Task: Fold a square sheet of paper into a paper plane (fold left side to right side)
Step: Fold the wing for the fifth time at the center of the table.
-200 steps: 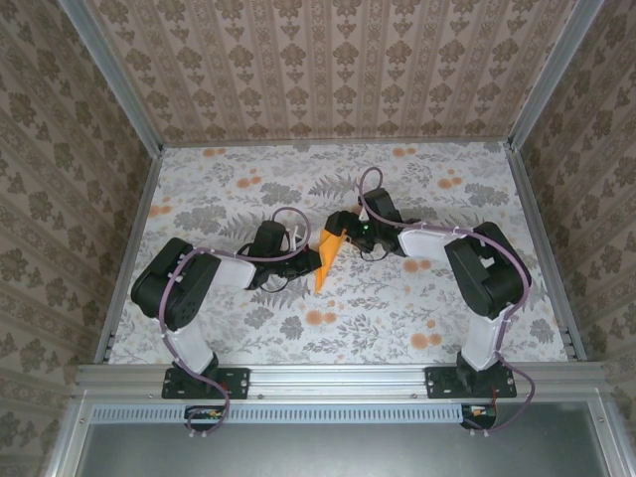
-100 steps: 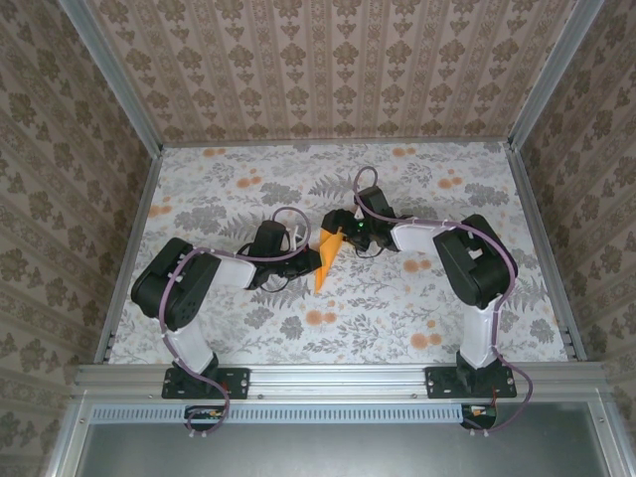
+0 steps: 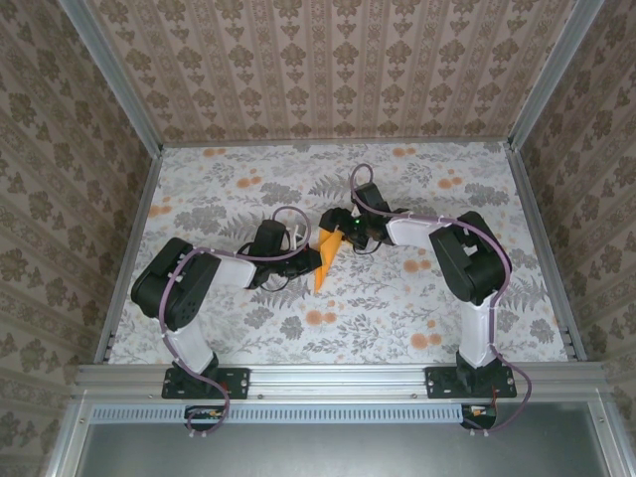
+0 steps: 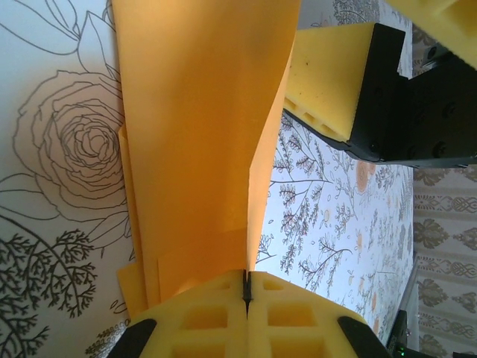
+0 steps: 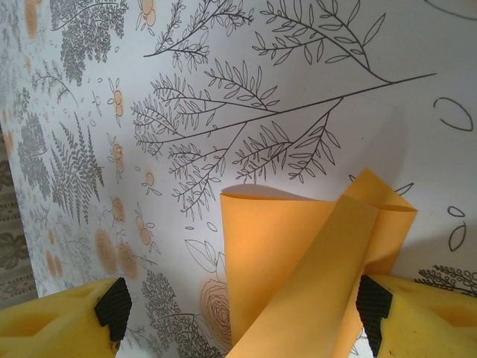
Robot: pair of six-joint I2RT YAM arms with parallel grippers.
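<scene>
Top view: the orange paper plane (image 3: 326,260) sits between the left gripper (image 3: 308,262) and the right gripper (image 3: 338,236).

Left wrist: the left jaws are pinched together on the plane's near edge.

Right wrist: the right jaws stand wide apart, with the folded paper rising between them, unclamped.

Floral cloth (image 3: 397,298) lies flat between brown patterned walls (image 3: 338,70).

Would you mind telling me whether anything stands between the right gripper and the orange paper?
Nothing visible does. The right gripper is open, with the orange paper standing directly between its fingers. The left gripper is shut on the same paper.
</scene>
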